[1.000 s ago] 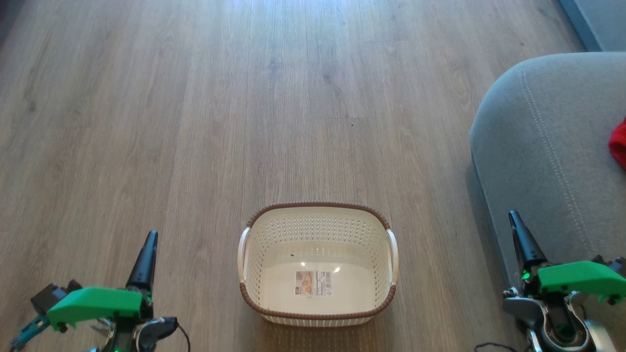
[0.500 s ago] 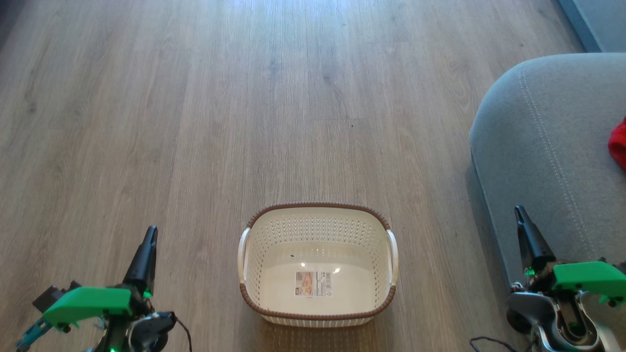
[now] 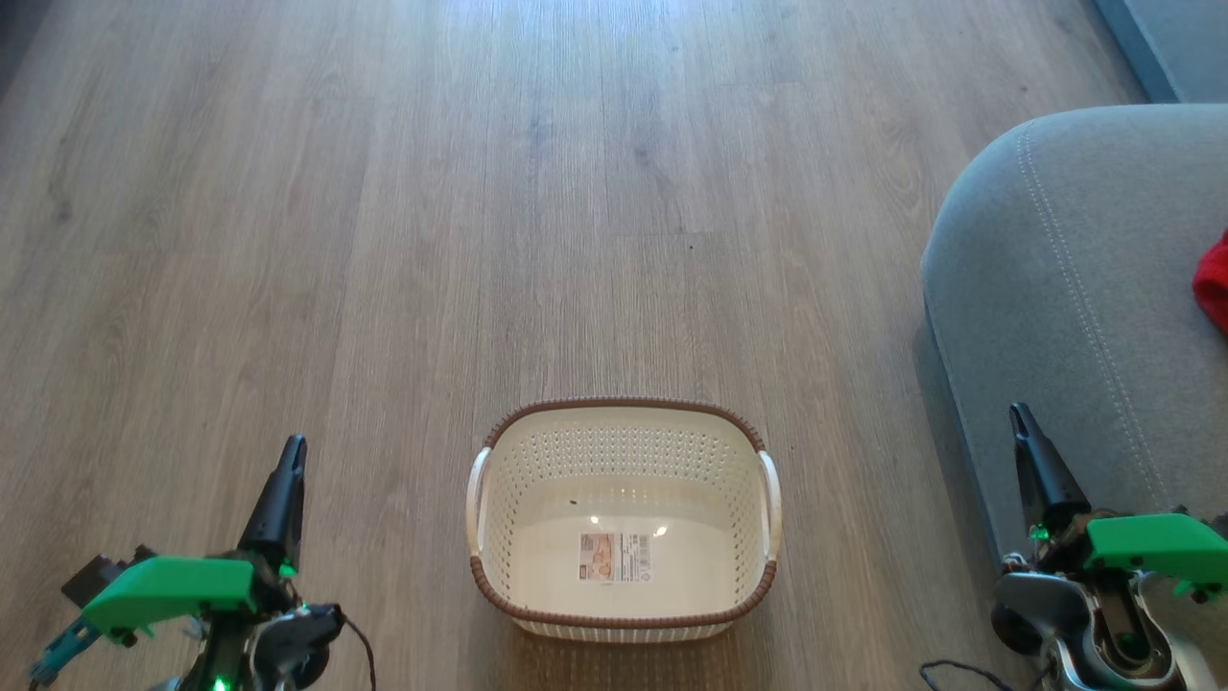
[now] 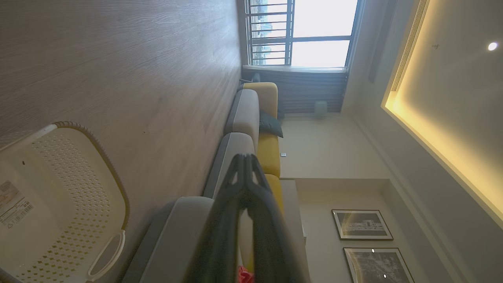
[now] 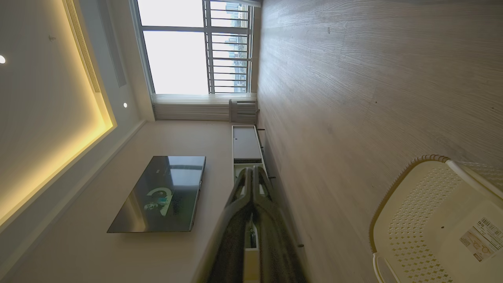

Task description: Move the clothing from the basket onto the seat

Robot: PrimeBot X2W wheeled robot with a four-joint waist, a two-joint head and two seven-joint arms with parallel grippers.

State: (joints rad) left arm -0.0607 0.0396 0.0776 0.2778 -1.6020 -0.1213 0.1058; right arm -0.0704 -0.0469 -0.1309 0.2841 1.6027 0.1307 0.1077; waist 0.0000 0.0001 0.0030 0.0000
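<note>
The cream basket (image 3: 624, 432) with its brown rim stands on the wood floor at the bottom centre, holding nothing but a label sticker (image 3: 614, 556). It also shows in the left wrist view (image 4: 59, 204) and in the right wrist view (image 5: 432, 220). The grey seat (image 3: 1065, 288) fills the right side, and a patch of red clothing (image 3: 1214, 283) lies on it at the frame's edge. My left gripper (image 3: 293, 449) hovers left of the basket, shut and holding nothing. My right gripper (image 3: 1019, 415) hangs beside the seat's front corner, also shut and holding nothing.
Wood plank floor (image 3: 480, 192) stretches ahead of the basket. The wrist views show a grey and yellow sofa (image 4: 251, 118), a window (image 4: 302, 31), a wall-mounted TV (image 5: 165, 192) and a low cabinet (image 5: 245, 145).
The left gripper has drifted slightly up in the view. The right gripper has shifted slightly right and up in the view. The basket and the clothing stay put.
</note>
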